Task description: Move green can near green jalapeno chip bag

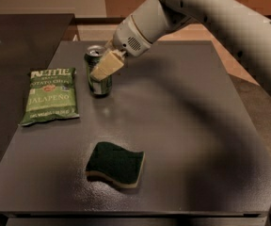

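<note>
The green can (97,82) is held upright just above the dark table (182,126), just right of the green jalapeno chip bag (50,96), which lies flat near the left edge. My gripper (103,68) reaches in from the upper right and is shut on the can's upper half; one pale finger (107,66) crosses the can's front. A narrow gap separates the can from the bag's right edge.
A dark green wavy sponge with a pale base (115,164) lies toward the table's front. My white arm (211,13) crosses the upper right. A second dark surface (18,36) adjoins at the left.
</note>
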